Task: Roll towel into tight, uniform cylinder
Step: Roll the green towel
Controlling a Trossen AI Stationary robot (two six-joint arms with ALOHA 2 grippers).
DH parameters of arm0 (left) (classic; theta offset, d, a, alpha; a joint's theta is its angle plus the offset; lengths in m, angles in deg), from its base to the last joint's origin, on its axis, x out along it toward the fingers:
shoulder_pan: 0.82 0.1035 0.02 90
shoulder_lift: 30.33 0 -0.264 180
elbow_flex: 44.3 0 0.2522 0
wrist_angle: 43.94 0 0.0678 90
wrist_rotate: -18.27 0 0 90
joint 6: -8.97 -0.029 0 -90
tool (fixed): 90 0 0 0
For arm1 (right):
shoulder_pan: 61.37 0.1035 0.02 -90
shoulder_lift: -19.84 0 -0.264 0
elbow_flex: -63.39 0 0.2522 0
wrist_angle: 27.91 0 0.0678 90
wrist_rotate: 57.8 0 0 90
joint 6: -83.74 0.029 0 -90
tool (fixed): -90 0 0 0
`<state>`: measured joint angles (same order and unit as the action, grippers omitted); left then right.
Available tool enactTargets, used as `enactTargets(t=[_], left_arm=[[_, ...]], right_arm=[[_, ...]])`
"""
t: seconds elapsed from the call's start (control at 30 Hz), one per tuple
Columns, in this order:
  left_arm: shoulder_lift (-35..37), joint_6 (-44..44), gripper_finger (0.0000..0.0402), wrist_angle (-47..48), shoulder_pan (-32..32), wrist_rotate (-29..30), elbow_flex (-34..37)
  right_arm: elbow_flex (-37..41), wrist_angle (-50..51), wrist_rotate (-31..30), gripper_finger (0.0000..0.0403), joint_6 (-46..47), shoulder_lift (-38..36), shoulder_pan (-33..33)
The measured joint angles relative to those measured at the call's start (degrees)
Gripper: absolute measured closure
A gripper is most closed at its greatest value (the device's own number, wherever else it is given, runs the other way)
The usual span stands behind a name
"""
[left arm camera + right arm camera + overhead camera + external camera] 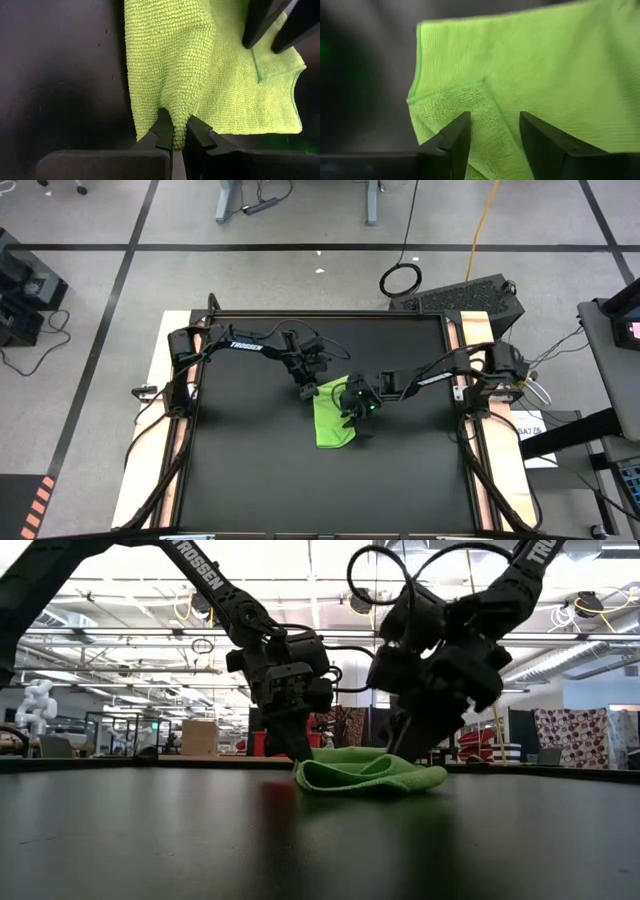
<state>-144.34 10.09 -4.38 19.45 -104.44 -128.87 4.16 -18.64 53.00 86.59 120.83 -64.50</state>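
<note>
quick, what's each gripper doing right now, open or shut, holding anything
Left gripper: shut on a pinched fold at the towel edge.
Right gripper: open, fingers apart over the towel, nothing held.

We can read "TROSSEN" in white letters on the left arm (245, 346), and again on that arm's upper link in the low view, where the right arm shows part of it too; nothing else reads clearly.
</note>
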Motion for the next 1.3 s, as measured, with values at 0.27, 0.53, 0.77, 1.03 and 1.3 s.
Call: enactTargets(t=[0.27,0.53,0.77,1.03,1.3], left_arm=[[0.0,0.0,0.0382,0.3,0.0,0.2,0.0],[0.0,0.0,0.0382,0.9,0.1,1.6,0.0],[-1.4,-0.1,0.0382,2.1,0.3,1.5,-0.3],[-3.7,-0.1,0.0382,2.7,0.3,0.0,-0.4],[-3.9,-0.2,0.0382,3.2,0.9,0.0,-0.7]], right_arm=[[-0.2,0.1,-5.9,0.0294,-1.5,1.8,3.0],[-0.1,4.1,-7.1,0.0396,-3.8,-0.4,3.4],[0.0,7.3,-7.6,0.0398,-6.1,-5.4,4.5],[0.0,11.0,-7.6,0.0393,-8.6,-10.0,4.7],[0.0,14.5,-8.1,0.0392,-13.4,-10.4,7.1]])
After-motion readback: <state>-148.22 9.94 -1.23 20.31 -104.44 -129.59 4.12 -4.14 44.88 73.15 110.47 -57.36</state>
